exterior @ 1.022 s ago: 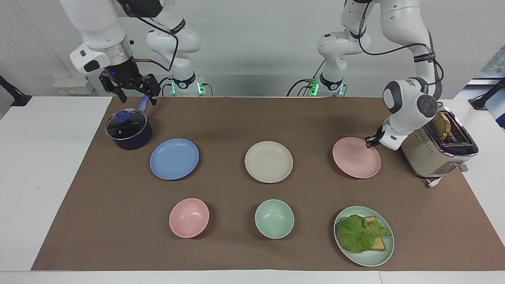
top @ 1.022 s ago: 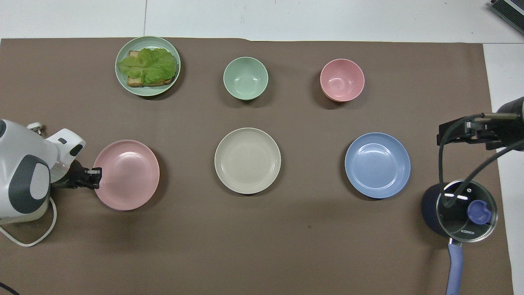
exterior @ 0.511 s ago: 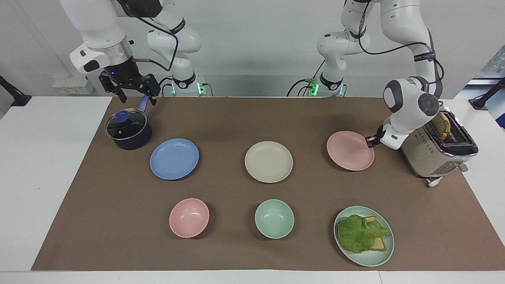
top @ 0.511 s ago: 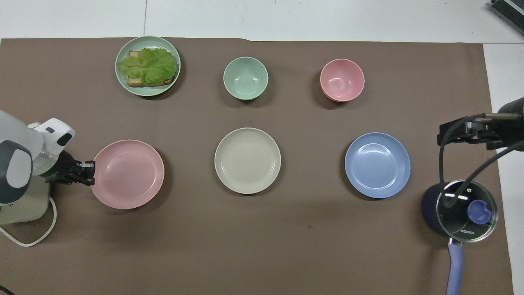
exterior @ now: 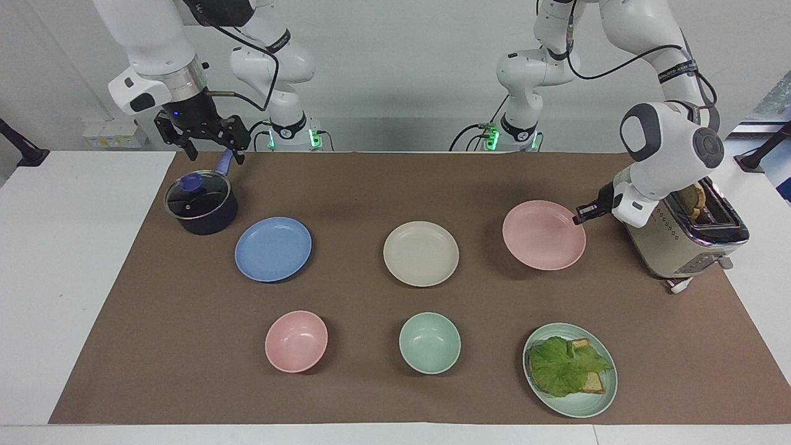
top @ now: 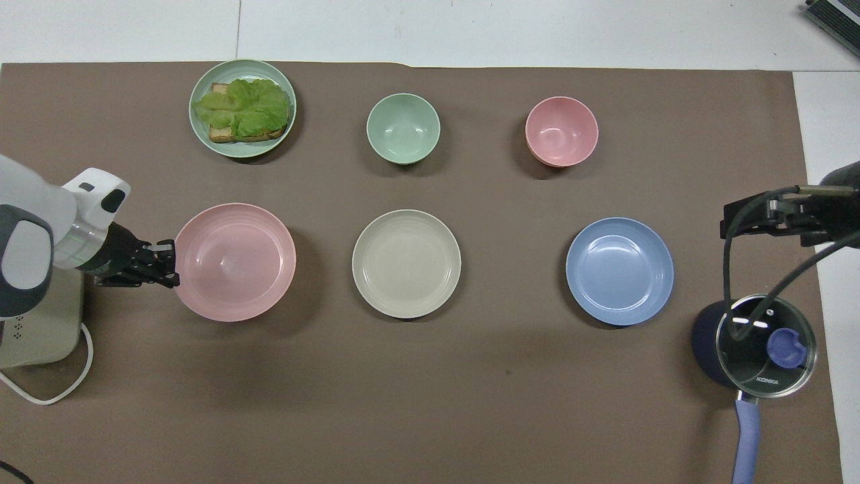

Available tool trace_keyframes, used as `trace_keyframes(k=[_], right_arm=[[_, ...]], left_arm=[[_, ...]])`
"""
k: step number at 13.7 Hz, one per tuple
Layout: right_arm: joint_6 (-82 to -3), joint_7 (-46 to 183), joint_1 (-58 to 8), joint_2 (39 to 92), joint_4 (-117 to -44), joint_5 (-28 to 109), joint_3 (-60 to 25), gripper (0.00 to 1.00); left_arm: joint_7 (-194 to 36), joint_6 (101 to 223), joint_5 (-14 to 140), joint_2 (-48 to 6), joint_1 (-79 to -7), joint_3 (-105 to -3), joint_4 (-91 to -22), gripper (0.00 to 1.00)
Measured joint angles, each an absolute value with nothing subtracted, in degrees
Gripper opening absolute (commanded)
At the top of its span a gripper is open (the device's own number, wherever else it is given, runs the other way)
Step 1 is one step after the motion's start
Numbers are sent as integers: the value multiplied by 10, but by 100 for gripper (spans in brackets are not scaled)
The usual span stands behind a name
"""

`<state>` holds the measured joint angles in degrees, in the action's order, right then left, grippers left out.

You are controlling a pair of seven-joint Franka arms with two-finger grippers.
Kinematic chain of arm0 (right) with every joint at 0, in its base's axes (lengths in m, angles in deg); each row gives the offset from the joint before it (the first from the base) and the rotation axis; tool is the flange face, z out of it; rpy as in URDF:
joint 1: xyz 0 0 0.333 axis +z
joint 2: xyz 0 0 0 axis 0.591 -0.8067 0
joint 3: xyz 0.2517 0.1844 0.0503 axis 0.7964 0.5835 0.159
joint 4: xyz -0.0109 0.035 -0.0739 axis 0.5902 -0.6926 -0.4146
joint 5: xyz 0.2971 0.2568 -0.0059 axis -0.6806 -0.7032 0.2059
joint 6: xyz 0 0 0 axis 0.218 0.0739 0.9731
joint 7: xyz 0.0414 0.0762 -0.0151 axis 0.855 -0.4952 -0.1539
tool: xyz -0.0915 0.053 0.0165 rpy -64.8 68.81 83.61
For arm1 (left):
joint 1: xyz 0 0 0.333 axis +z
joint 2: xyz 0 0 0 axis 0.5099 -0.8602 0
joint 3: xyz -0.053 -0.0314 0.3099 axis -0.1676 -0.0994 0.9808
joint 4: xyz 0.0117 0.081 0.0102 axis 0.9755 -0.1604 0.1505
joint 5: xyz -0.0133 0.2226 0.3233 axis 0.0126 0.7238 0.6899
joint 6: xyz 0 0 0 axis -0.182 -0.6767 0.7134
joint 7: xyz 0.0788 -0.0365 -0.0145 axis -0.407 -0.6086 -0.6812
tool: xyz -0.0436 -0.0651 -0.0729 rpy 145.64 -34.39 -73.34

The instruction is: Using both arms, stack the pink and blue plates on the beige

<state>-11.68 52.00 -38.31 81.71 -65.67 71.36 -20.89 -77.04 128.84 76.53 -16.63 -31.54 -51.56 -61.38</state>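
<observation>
My left gripper (exterior: 581,217) (top: 168,263) is shut on the rim of the pink plate (exterior: 544,235) (top: 235,262). It holds the plate roughly level just above the mat, beside the toaster, and the plate's shadow shows beneath it. The beige plate (exterior: 421,253) (top: 406,263) lies flat at the mat's middle. Toward the right arm's end lies the blue plate (exterior: 273,249) (top: 619,271). My right gripper (exterior: 213,151) (top: 772,218) hangs open high above the mat, holding nothing, and the right arm waits.
A dark pot with a glass lid (exterior: 201,201) (top: 759,343) stands beside the blue plate. A toaster (exterior: 686,238) (top: 40,323) stands at the left arm's end. Farthest from the robots are a pink bowl (exterior: 296,341) (top: 562,131), a mint bowl (exterior: 429,343) (top: 403,128) and a green plate (exterior: 578,405) (top: 242,151) with lettuce and bread.
The left gripper has lifted the pink plate off the mat and carried it a little toward the beige plate. The right arm has not moved.
</observation>
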Motion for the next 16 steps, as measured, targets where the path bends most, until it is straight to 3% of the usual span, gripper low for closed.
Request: trace_keyframes(k=[8,14,15,16], right_arm=[[-127,539,-397,817,-657,714,-209,100],[-140,540,-403,817,-662,714,-209,100],[-140,540,-403,817,-662,714,-209,100],[-141,540,-403,817,-662,714,-209,100]], left_arm=[[-940,1339,741,-167,-492,-520,-614,0],[-951,1440,709,-196,-560,-520,-633,0],[-951,1450,705,-203,-566,-520,-633,15],[-951,1456,703,-206,-569,-520,-633,94]])
